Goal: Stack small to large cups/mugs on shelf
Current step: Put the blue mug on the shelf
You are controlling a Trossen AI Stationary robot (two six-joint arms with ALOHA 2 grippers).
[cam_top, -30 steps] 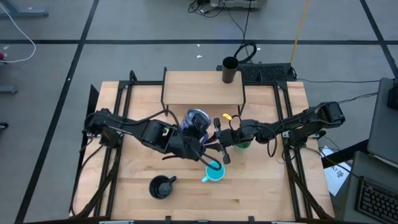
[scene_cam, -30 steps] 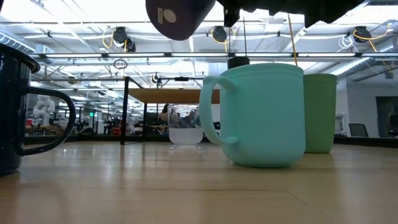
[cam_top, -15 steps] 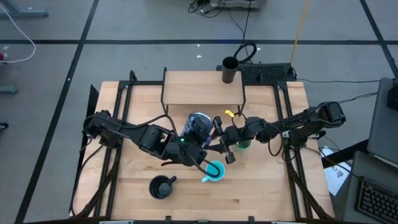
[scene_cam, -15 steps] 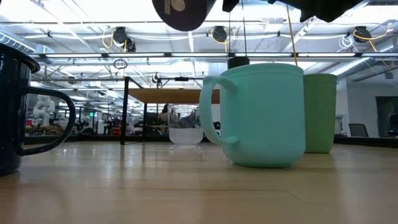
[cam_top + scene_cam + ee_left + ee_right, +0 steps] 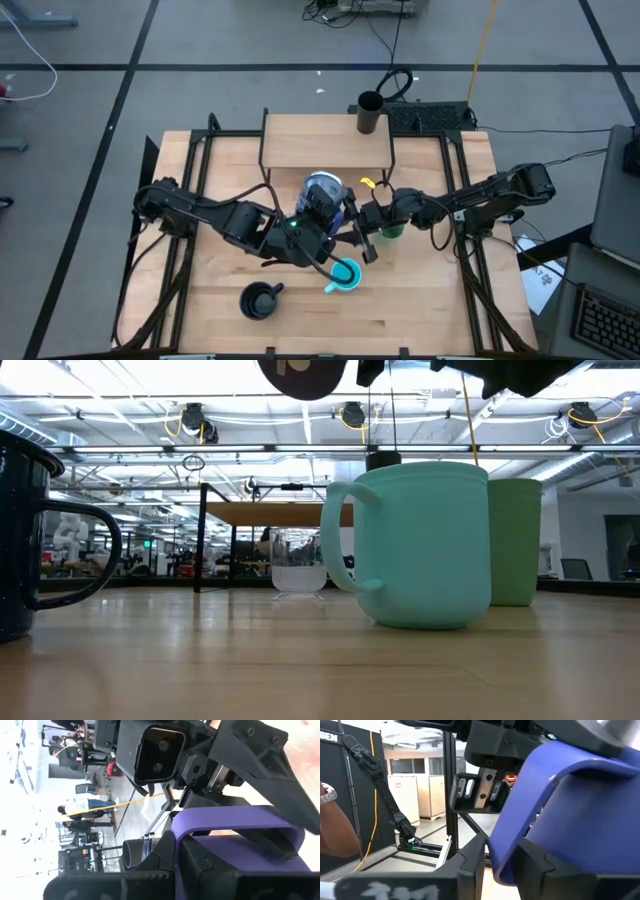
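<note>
The blue-purple mug, silvery top up and dark base turned toward the near edge, hangs tilted above the table's middle. My left gripper is shut on it from the left. My right gripper meets it from the right, at its handle. The cyan mug, the green cup and the dark handled mug stand on their bases on the table. The clear glass stands behind the cyan mug. The black tumbler stands on the shelf. My left gripper holds the mug's purple side where the handle's end joins it; my own fingers hide the exact spot. It comes slanting down from the table's left. The mug is lifted clear and tilted. My right gripper is closing on the handle between its two fingers; in the left wrist view one finger passes through the handle's loop and the other lies outside it. The fingers come roughly level from the table's right.
The shelf's bare wood spreads left of the tumbler. The cyan mug stands just below the two grippers, the green cup under the right arm. Black rails run along the table's sides.
My left gripper has tipped and carried the blue-purple mug a little up and toward the far edge; in the low view its base has risen partly out of the picture. My right gripper has turned slightly at the handle.
</note>
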